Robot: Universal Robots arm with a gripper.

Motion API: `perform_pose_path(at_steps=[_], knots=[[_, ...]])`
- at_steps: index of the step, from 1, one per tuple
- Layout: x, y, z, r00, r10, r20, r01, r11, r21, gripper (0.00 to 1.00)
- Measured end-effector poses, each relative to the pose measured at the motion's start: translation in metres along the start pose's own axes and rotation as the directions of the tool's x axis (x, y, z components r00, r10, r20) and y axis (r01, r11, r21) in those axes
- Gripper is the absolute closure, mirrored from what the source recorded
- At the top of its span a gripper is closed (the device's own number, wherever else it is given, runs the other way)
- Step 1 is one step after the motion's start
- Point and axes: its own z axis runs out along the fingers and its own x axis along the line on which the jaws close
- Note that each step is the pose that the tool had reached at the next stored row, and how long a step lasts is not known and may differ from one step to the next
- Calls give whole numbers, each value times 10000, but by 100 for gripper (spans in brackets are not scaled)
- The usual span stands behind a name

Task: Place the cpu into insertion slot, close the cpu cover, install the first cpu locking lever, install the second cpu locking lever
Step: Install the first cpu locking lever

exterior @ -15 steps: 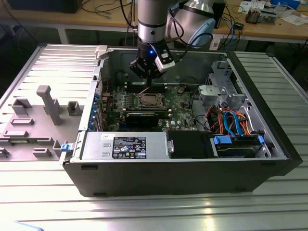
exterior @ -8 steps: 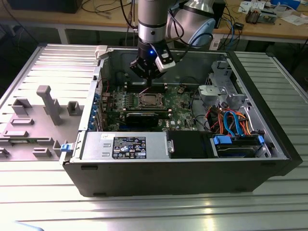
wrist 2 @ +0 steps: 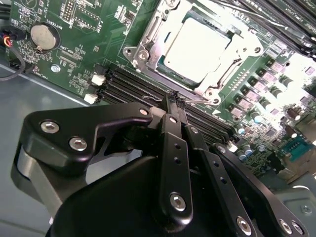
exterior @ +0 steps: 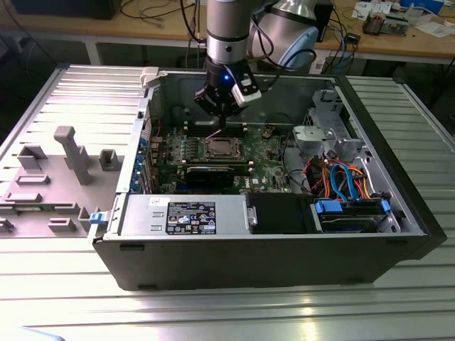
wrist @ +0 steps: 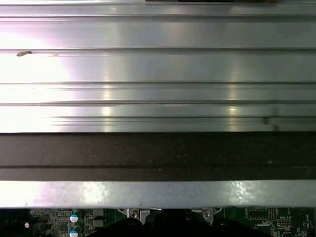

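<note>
The arm's fingers (exterior: 219,122) hang just above the insertion slot (exterior: 221,148) on the green motherboard (exterior: 263,167).

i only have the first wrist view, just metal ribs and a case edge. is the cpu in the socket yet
Observer: Yes. In the second wrist view the cpu lies in the insertion slot, silver top up.
Operator: cover up or down
Observer: Down. The cpu cover lies flat around the chip.
Operator: wheres the gripper
Observer: In the exterior view the gripper hangs inside the open computer case, close to the socket, fingers together.
</note>
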Motion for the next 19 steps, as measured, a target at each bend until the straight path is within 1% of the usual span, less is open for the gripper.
perform_pose_path(at_steps=[3, 5, 6, 7, 8, 9, 11, 19], knots=[[-36, 1, 17, 10000, -1, -1, 1, 10000, -12, 89], [-65, 1, 42, 10000, 1, -1, -1, 10000, -19, 89], [-100, -2, 133, 10000, 1, -1, -1, 10000, -39, 89], [-136, -4, 189, 10000, 1, -2, -1, 10000, -85, 89], [-164, -8, 245, 9999, 101, 2, -101, 9999, -131, 89], [-168, -9, 264, 9999, 168, 4, -168, 9998, -132, 89], [-169, -9, 272, 9999, 169, 3, -169, 9998, -131, 89], [-172, -9, 265, 9998, 178, 3, -178, 9998, -127, 89]])
